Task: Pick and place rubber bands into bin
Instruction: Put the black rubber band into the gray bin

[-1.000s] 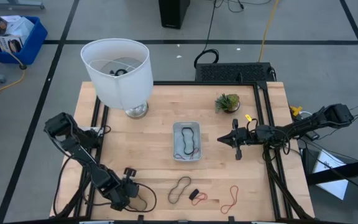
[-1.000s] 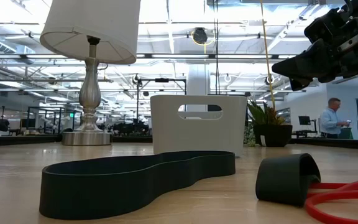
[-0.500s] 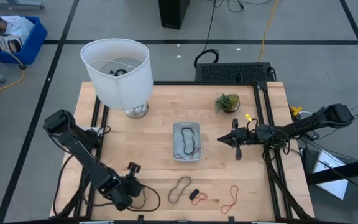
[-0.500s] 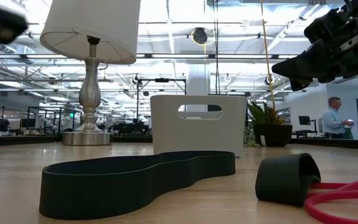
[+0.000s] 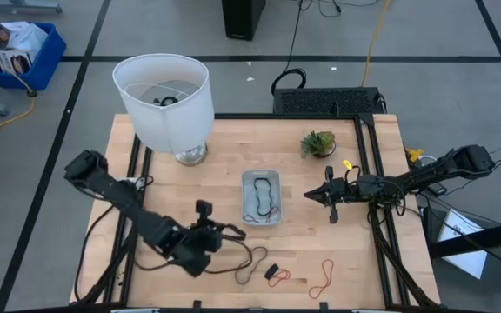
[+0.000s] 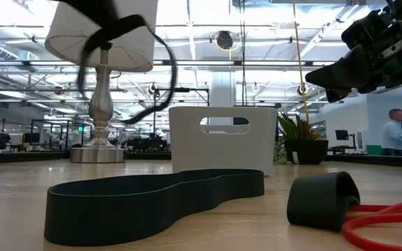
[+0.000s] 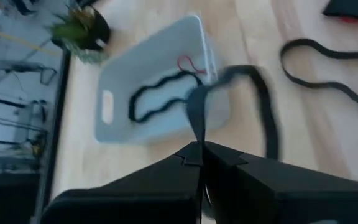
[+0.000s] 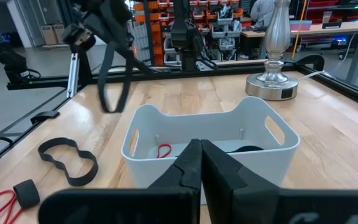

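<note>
The work surface is a light wooden table (image 5: 216, 174) on a grey floor marked with dark tape lines. A white lamp (image 5: 165, 100) stands at its far left; a small potted plant (image 5: 317, 143) stands far right. A blue crate (image 5: 20, 52) sits on the floor beyond the left corner. The low view shows a large open hall with ceiling lights and a person (image 6: 395, 132) in the distance at right.

The bin (image 5: 261, 197) lies mid-table, its long axis running near to far. The left wrist view shows a black band and a red band inside it; the low view shows only its outer wall with a handle slot.

The left gripper (image 5: 205, 233) sits left of the bin, its fingers pressed together on a black rubber band (image 5: 233, 248), which hangs in a loose loop; the low view shows it raised clear of the table. On the near table lie a black figure-eight band (image 5: 252, 264), long axis near to far, a folded black band (image 5: 273, 271) and a red band (image 5: 323, 278).

The right gripper (image 5: 312, 196) is pressed together, holding nothing, just right of the bin.
</note>
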